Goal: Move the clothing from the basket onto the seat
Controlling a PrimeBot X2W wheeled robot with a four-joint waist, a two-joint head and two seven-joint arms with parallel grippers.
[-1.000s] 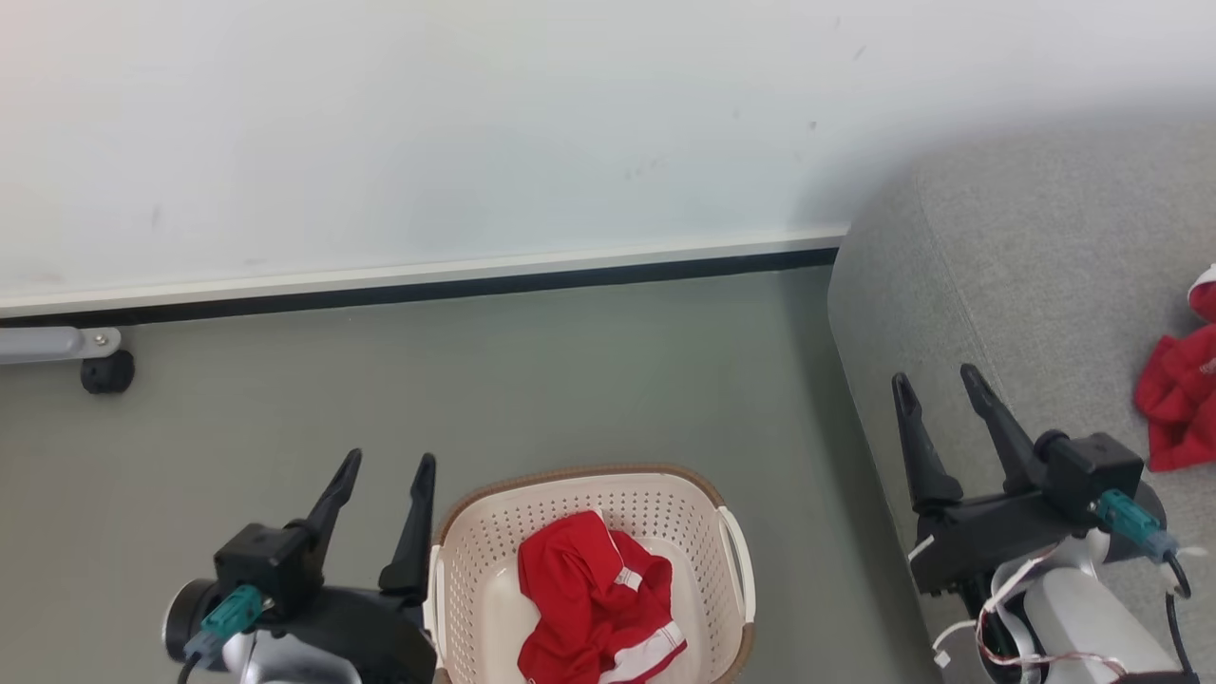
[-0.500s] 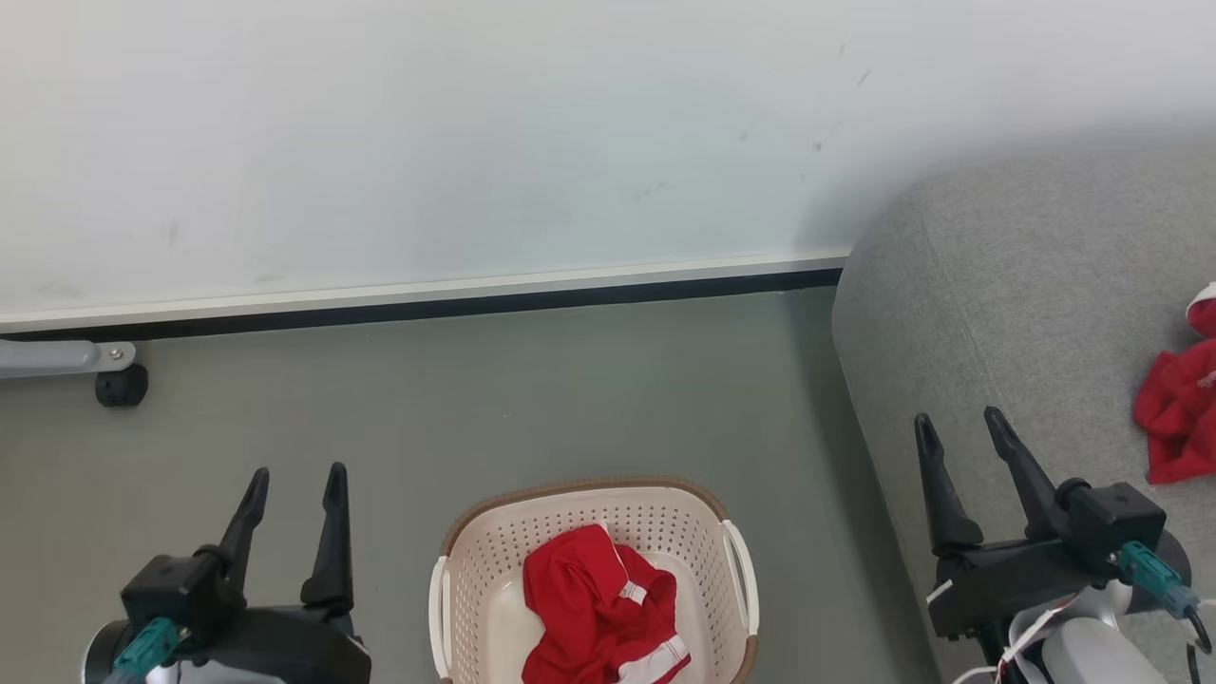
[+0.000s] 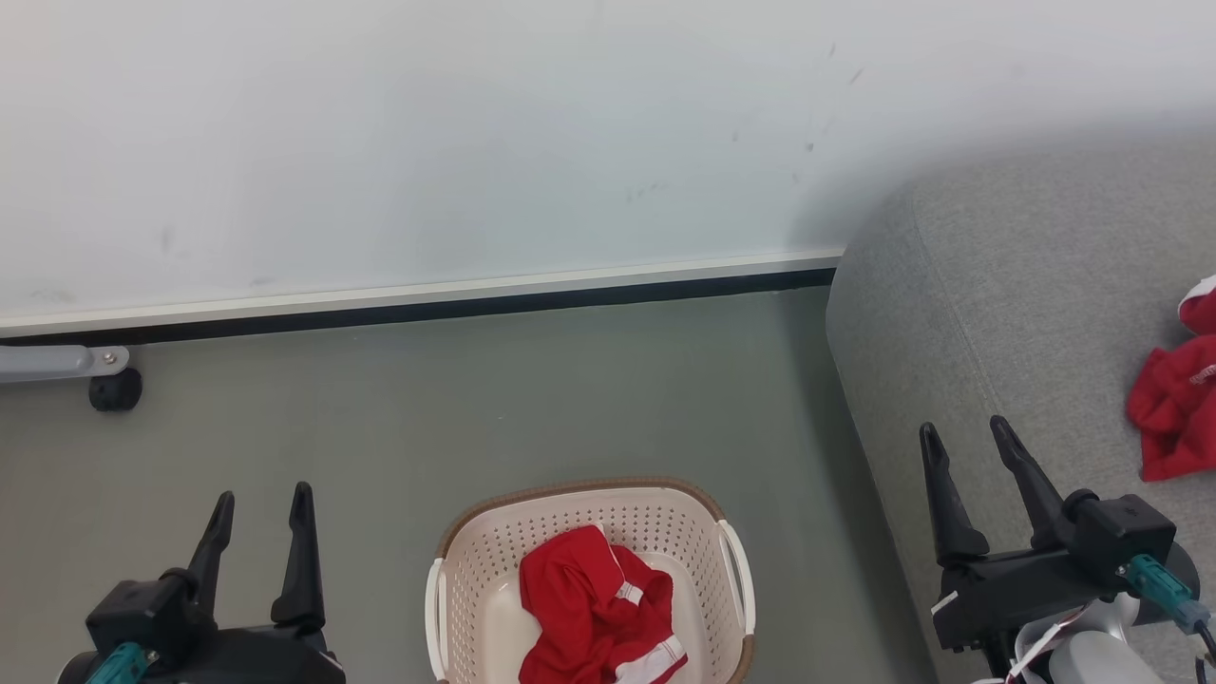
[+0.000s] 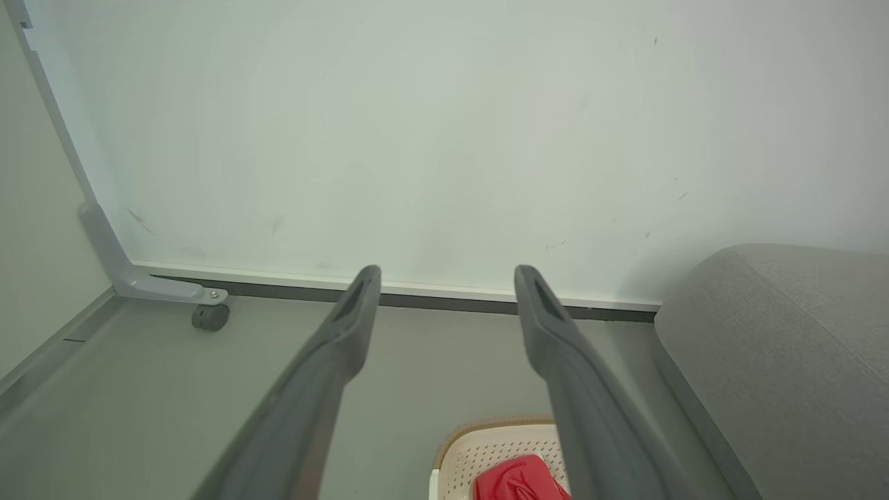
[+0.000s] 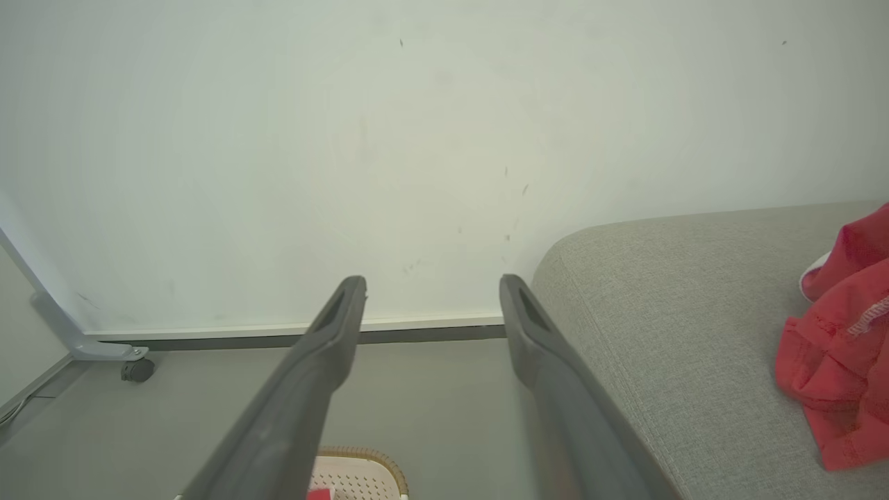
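A cream basket (image 3: 475,560) with a brown rim stands on the floor at the bottom middle of the head view, holding crumpled red clothing (image 3: 594,613) with white trim. More red clothing (image 3: 1173,418) lies on the grey seat (image 3: 1026,313) at the right edge. My left gripper (image 3: 262,506) is open and empty, left of the basket and apart from it. My right gripper (image 3: 964,439) is open and empty over the seat's left side. The left wrist view has the basket (image 4: 486,444) and red clothing (image 4: 517,479) low between the fingers. The right wrist view has the seat (image 5: 667,312) and red clothing (image 5: 840,347).
A pale wall panel (image 3: 427,142) with a dark base strip runs across the back. A grey bracket with a black caster (image 3: 114,388) sits at the far left. Grey floor (image 3: 522,389) stretches between the wall, the basket and the seat.
My left gripper has drawn away from the basket's left rim, leftward and down in the head view. The right gripper has moved slightly. The head camera has shifted a little.
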